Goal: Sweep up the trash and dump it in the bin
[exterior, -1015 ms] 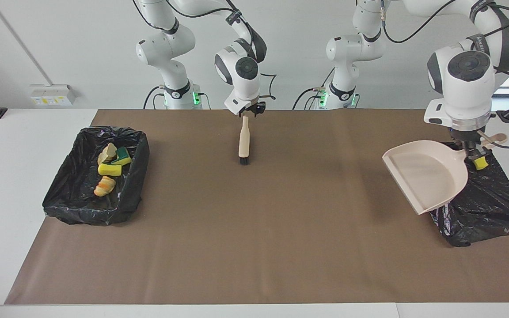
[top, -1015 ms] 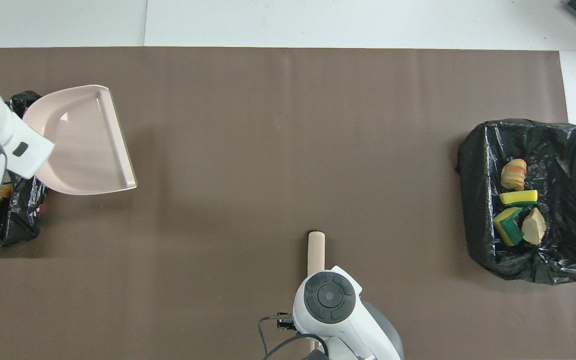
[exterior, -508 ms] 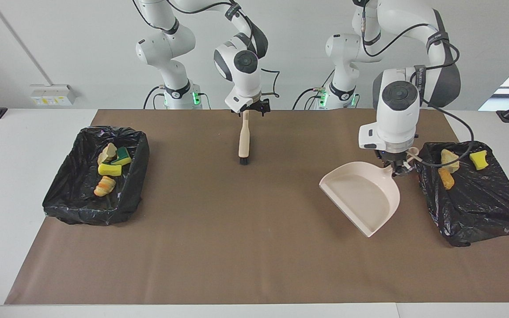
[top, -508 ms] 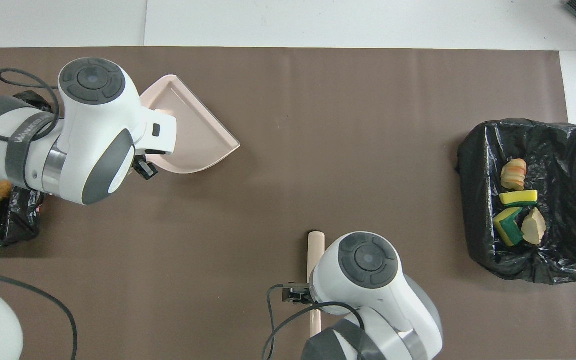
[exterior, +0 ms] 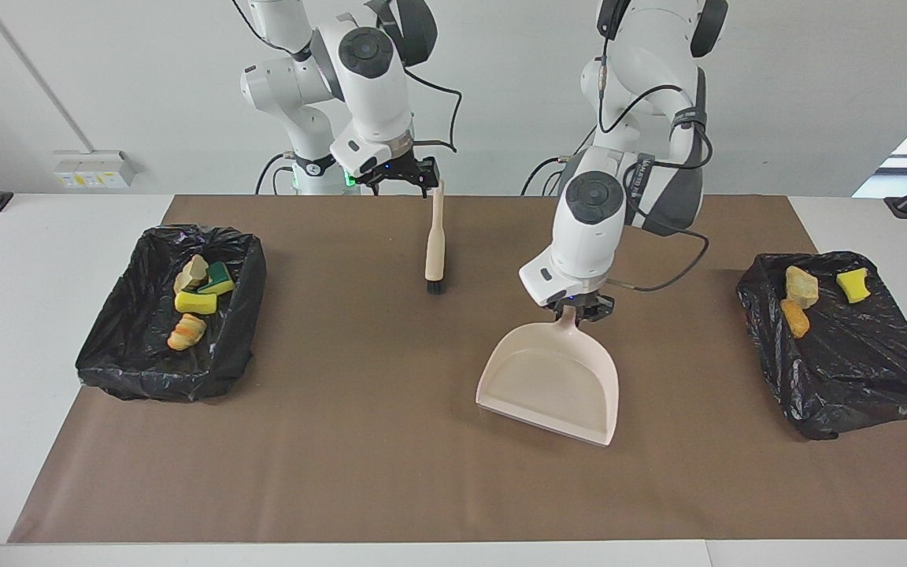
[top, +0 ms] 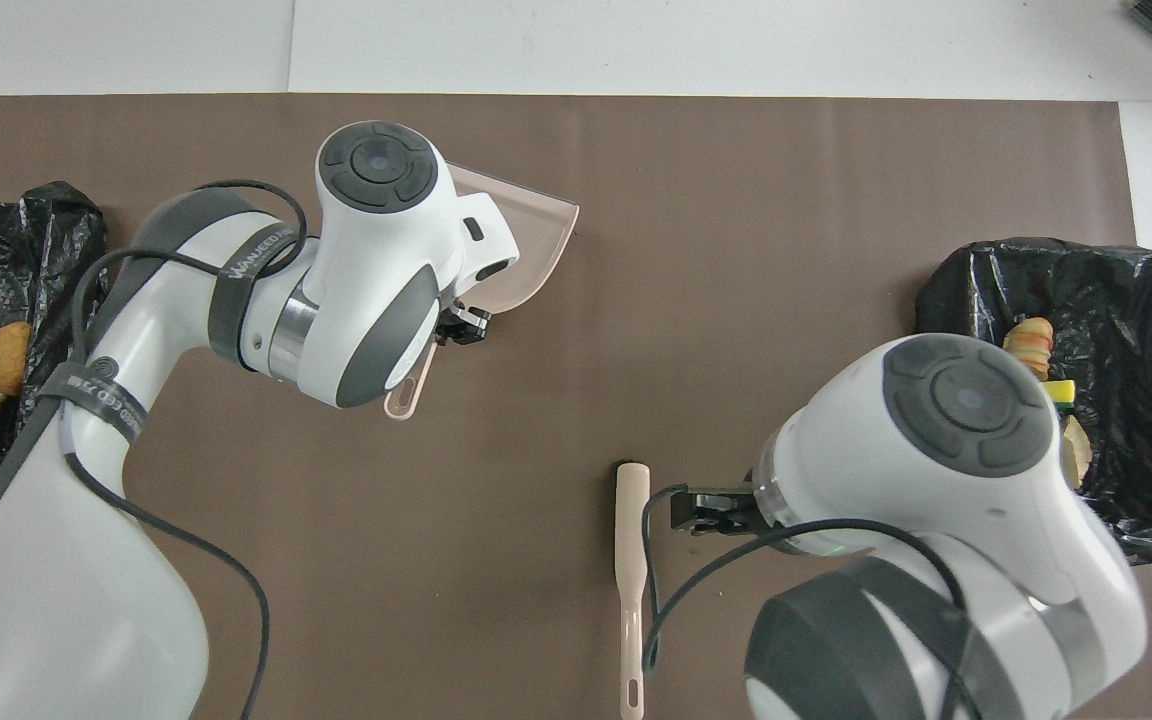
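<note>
Trash, first group: four scraps (exterior: pixel 195 302) are lying in the black-lined bin (exterior: pixel 131 370) at the right arm's end of the surface (exterior: pixel 390 472).
Trash, second group: three scraps (exterior: pixel 801 287) are sitting on top of the crumpled black bag (exterior: pixel 855 378) at the left arm's end; whether a box is standing under that bag is hard to make out.
Dustpan: one pink dustpan (exterior: pixel 552 386) is held in the air near the middle of the brown mat.
Brush: one brush (exterior: pixel 434 240) is lying nearer to the robots than the dustpan, bristles pointing away from them.
Left gripper (exterior: pixel 577 309): clenched around the dustpan's handle.
Right gripper (exterior: pixel 410 172): released, jaws spread, hanging over the mat just beside the brush's bristle end.
</note>
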You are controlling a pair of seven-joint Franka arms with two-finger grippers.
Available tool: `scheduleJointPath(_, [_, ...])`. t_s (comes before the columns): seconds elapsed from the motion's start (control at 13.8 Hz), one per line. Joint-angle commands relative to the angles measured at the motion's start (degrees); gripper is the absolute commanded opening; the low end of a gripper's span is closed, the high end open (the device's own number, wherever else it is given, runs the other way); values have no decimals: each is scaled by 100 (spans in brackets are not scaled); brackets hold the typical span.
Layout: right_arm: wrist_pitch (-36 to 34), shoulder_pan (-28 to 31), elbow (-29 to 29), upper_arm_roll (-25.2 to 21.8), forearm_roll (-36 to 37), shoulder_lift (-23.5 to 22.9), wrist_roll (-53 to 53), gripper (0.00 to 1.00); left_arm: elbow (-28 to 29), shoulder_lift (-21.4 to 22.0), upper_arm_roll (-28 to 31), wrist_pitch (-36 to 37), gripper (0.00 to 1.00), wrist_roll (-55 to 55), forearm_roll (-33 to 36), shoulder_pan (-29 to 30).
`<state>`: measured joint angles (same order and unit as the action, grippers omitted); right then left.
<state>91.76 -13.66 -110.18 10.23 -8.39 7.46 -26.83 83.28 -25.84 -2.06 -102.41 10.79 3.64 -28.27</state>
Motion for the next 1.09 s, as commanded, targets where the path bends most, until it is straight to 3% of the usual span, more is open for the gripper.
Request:
scheduleJointPath(0.0, [-404, 625, 409, 49, 267, 18, 843, 100, -1162, -902, 126, 423, 0, 947, -135, -476])
scheduleJointPath(0.15, [-519, 881, 524, 58, 373, 18, 1345, 100, -1856, -1518, 118, 406, 0, 1660, -153, -688])
scheduleJointPath(0.44, [-598, 1058, 638, -21, 452, 18, 1479, 100, -1974, -1652, 39, 12, 0, 2471, -425, -899])
scheduleJointPath(0.73, [-669, 786, 884, -1029, 680, 18, 2269, 100, -1703, -1644, -67, -515, 0, 2472, -890, -900])
scheduleJointPath(1.02, [-607, 751, 1314, -1514, 856, -87, 2603, 100, -1570, -1617, -67, -675, 0, 2410, -987, -864])
